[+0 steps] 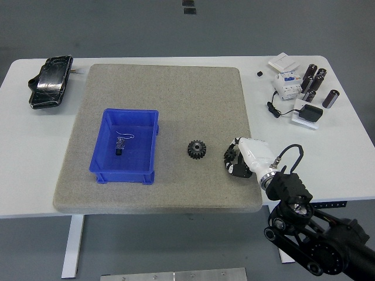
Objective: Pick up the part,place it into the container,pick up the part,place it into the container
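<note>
On the grey mat (158,88) sits the blue bin (125,145), left of centre, with one small dark part (119,144) already inside. Right of it (well apart) lies a black gear (197,150), bare on the mat. Further right, near the mat's edge, the right hand (241,158) rests with fingers curled downward around a second black gear.

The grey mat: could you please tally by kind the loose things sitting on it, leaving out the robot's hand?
Blue container: 1
Black gear: 2
Small dark part, inside the container: 1
Total: 4
</note>
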